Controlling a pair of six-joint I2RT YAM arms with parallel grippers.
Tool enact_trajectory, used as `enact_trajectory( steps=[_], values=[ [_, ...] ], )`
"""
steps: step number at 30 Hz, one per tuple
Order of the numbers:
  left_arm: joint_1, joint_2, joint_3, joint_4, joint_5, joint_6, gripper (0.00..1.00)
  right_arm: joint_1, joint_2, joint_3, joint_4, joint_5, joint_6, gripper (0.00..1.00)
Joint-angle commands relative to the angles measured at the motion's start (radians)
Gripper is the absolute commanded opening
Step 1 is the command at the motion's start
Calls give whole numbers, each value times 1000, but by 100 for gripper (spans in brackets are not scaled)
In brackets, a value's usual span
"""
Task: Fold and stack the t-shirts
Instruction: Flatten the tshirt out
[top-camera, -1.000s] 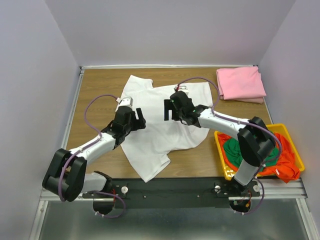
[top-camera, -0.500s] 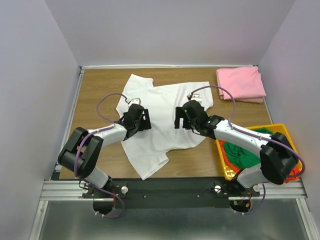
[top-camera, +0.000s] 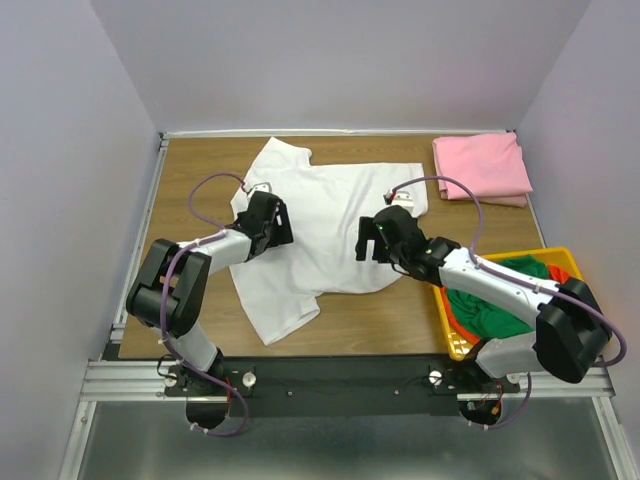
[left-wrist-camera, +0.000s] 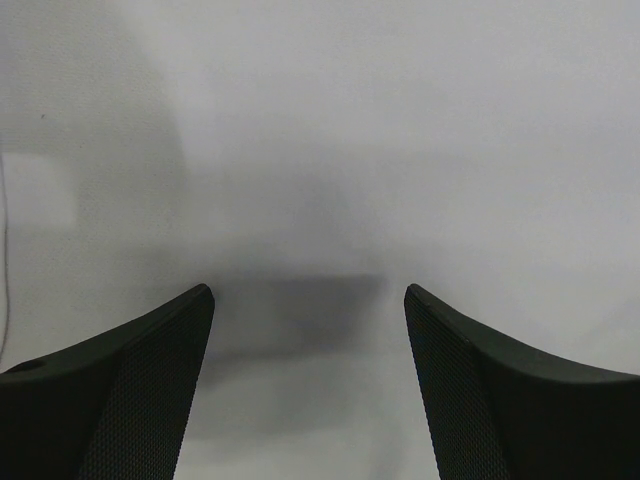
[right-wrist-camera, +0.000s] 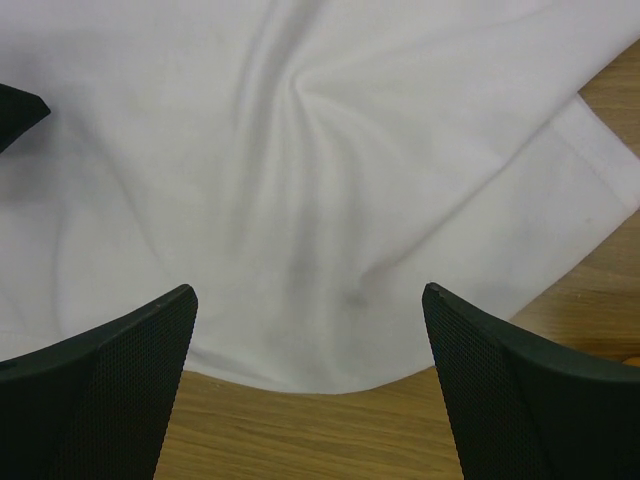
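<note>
A white t-shirt (top-camera: 325, 225) lies spread and creased across the middle of the wooden table. My left gripper (top-camera: 280, 222) is down, open, on its left part; in the left wrist view the left gripper (left-wrist-camera: 308, 292) has only white cloth (left-wrist-camera: 320, 150) under it. My right gripper (top-camera: 365, 240) is open over the shirt's right near edge; the right wrist view shows the right gripper (right-wrist-camera: 309, 292) straddling the hem (right-wrist-camera: 300, 370), with nothing held. A folded pink t-shirt (top-camera: 480, 167) rests at the back right. A green t-shirt (top-camera: 495, 312) and some orange cloth (top-camera: 457, 322) sit in the basket.
A yellow plastic basket (top-camera: 447, 335) stands at the near right, partly covered by my right arm. Bare wood (top-camera: 190, 180) shows left of the white shirt. Grey walls close in the table on three sides, and a metal rail runs along the near edge.
My right gripper has moved right and nearer a little, staying over the shirt. The left gripper moved lower. The shirt's near tail slid left.
</note>
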Motion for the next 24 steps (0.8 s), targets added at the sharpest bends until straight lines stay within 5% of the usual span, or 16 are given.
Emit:
enact_trajectory(
  steps=[1,11,24],
  values=[
    [57,33,20,-59,27,39,85,7,-26,-20,-12,49,4,100],
    [123,79,72,-58,91,92,85,-21,50,-29,-15,99,6,100],
    [140,82,120,-50,99,128,85,-208,57,-111,-10,104,-43,92]
  ],
)
